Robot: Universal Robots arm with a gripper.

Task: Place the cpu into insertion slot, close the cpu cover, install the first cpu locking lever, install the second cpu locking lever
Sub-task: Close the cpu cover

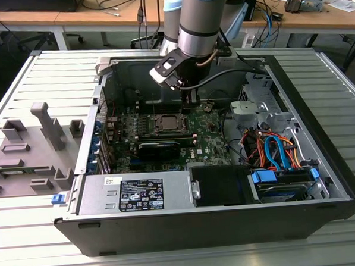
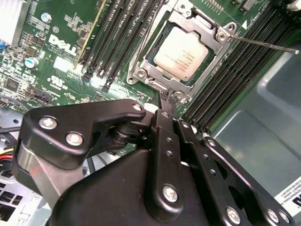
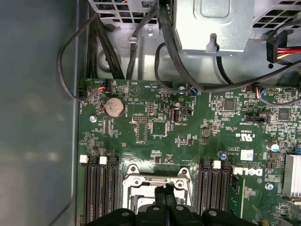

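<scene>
cpu: seated in the insertion slot (image 1: 168,123). In the second wrist view the cpu (image 2: 181,52) lies flat, its silvery-grey top facing up.
cpu cover: the cpu cover (image 2: 203,24) is down. Its frame rings the chip, which shows through the window.
first step: done, by my reading.
second step: looks done too, since the cover lies flat on the socket.
locking lever: one thin locking lever (image 2: 263,44) sticks out free over the memory slots (image 2: 237,77) on that side. I judge it not latched.
other lever: I cannot tell whether it is home, because the socket's near edge is partly behind my fingers.
what is left: at least one lever, perhaps both.
my gripper: my gripper (image 2: 168,97) is narrow, the fingertips drawn almost together.
contact: the tips are right at the socket's near edge, by the cover's hinge end. I cannot tell whether they pinch something thin there.
first wrist view: my gripper (image 3: 164,190) is over the socket's edge, between two banks of memory slots.
surroundings: green motherboard (image 3: 160,127) inside the open computer case (image 1: 319,102), with my arm reaching down into it.
</scene>
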